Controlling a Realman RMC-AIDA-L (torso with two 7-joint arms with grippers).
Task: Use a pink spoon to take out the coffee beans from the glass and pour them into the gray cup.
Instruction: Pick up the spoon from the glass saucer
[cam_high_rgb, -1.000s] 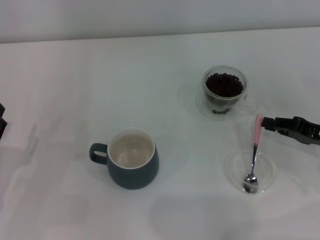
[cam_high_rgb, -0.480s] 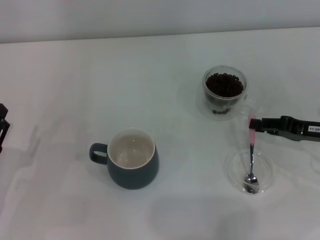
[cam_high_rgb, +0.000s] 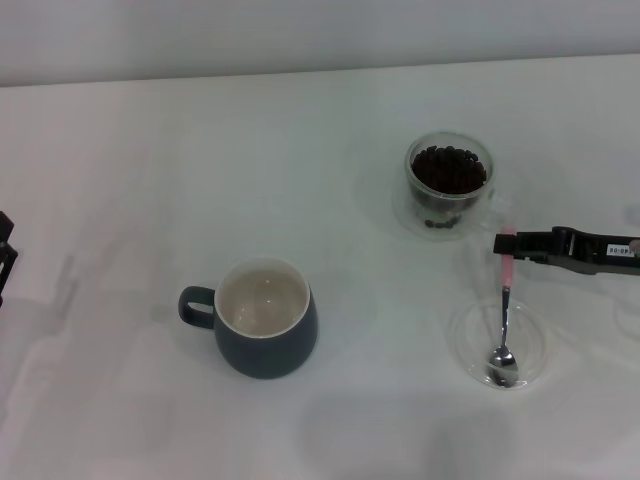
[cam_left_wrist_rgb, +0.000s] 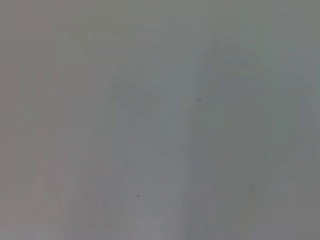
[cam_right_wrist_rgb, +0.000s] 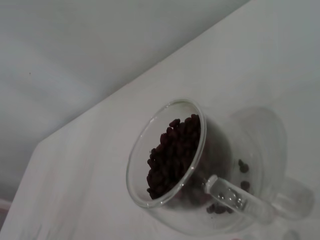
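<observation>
The pink spoon (cam_high_rgb: 505, 300) lies with its metal bowl in a shallow clear dish (cam_high_rgb: 535, 335) at the right, its pink handle pointing away from me. My right gripper (cam_high_rgb: 503, 243) reaches in from the right edge and is part open around the top end of the handle. The glass (cam_high_rgb: 449, 172) full of coffee beans (cam_high_rgb: 450, 167) stands just beyond the gripper; the right wrist view shows the glass (cam_right_wrist_rgb: 150, 145) and the beans (cam_right_wrist_rgb: 175, 150) close up. The gray cup (cam_high_rgb: 265, 320) stands left of centre, its cream inside bare. My left gripper (cam_high_rgb: 4, 255) is parked at the left edge.
The glass stands on a clear saucer (cam_high_rgb: 405, 212), where a few beans (cam_high_rgb: 437, 223) show low at the glass's foot. The table is white, with a pale wall behind its far edge. The left wrist view shows only a bare pale surface.
My right gripper has moved left onto the top of the spoon handle and turned. The handle end has shifted left, so the spoon now lies straighter. The spoon's bowl is still in the dish.
</observation>
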